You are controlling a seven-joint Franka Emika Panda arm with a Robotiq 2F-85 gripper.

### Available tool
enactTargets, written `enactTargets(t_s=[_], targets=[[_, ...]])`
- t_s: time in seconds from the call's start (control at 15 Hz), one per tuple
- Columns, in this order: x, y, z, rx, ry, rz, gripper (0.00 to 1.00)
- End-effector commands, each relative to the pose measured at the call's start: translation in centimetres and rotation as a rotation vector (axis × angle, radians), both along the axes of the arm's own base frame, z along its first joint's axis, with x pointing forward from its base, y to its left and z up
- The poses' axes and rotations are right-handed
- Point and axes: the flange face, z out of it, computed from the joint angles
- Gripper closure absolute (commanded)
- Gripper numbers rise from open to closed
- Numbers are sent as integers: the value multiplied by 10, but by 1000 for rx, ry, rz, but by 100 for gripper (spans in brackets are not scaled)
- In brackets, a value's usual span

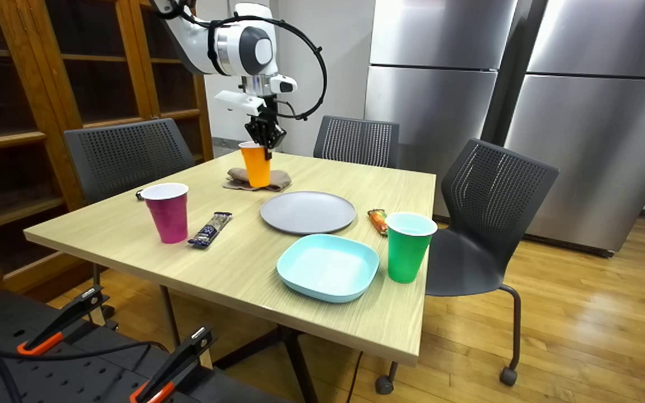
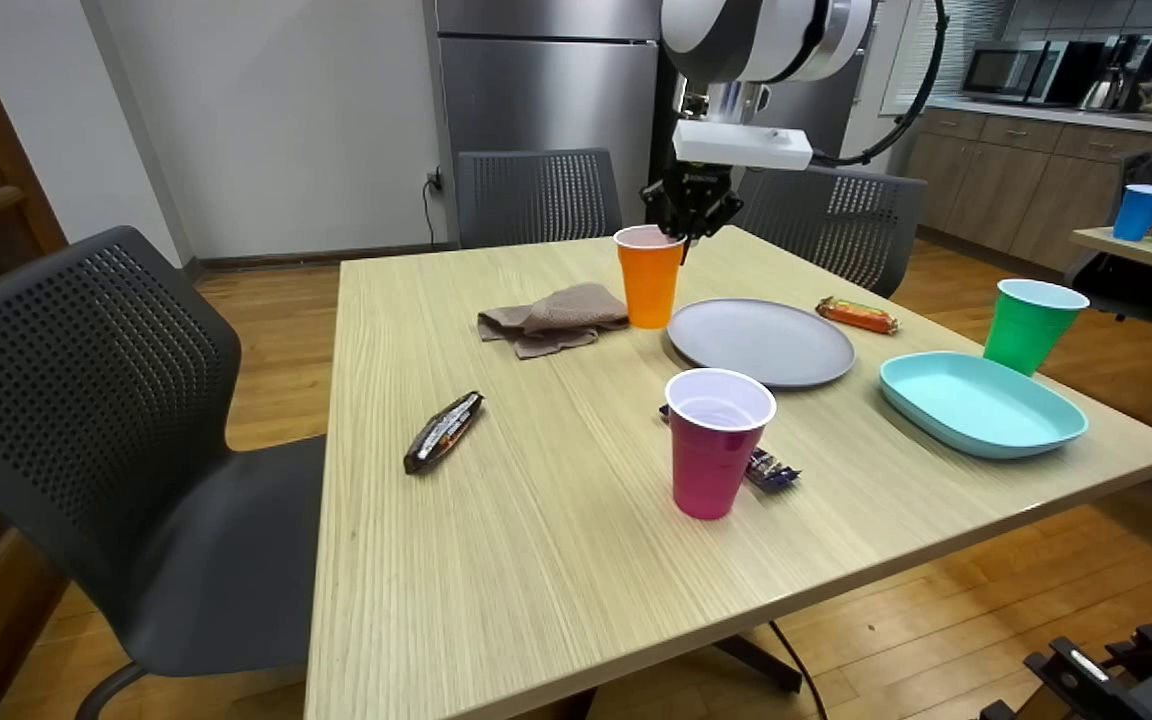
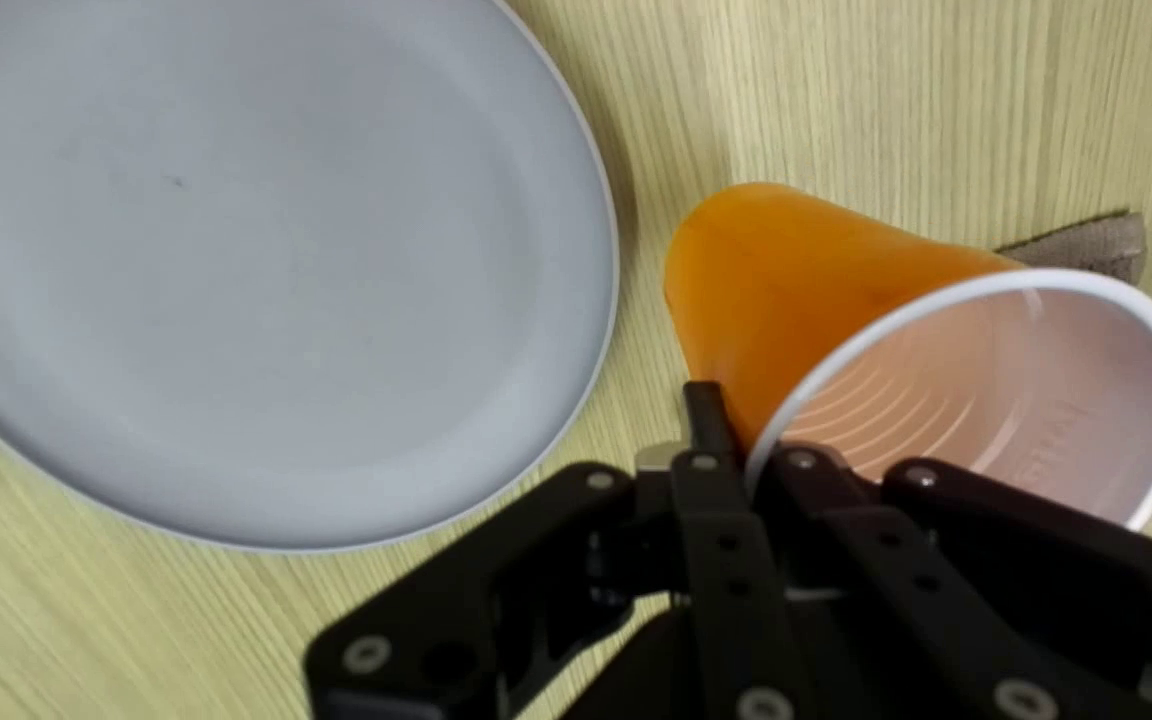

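Gripper, black and two-fingered, pinched the wall of a tapered orange plastic cup with a white interior, one finger outside the rim and the other inside. The cup was mouth up, between a crumpled brown fabric cloth and a flat, round grey plate; whether its base touched the pale wood-grain table could not be told. Near the plate lay a slim orange-wrapped snack bar, a slim blue-wrapped snack bar and a shallow turquoise plastic dish with rounded corners. A tapered magenta plastic cup stood upright just beside the blue-wrapped bar, and a tapered green plastic cup likewise beside the dish. Well apart from the gripper, a slim brown-wrapped snack bar lay toward a table edge, near a dark grey plastic chair with a perforated back. Two more such chairs stood at other edges. Farther off were tall brushed-steel refrigerators, a brown wooden cabinet with glass doors and, in an exterior view, grey-brown kitchen cupboards.
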Motion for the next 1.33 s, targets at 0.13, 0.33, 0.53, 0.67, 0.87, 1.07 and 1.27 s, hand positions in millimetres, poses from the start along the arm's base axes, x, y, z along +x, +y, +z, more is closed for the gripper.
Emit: enactTargets(t_s=[0.13,0.33,0.53,0.67,0.87,1.07,1.27], targets=[[11,-37,13,50,-32,-85,99],[15,-59,12,75,-41,-148,99],[18,-76,10,86,-47,-194,99],[20,-84,5,82,-48,-221,99],[22,-91,-5,71,-45,-245,99],[23,-94,-17,64,-42,-232,99],[23,-95,-25,60,-37,-234,99]])
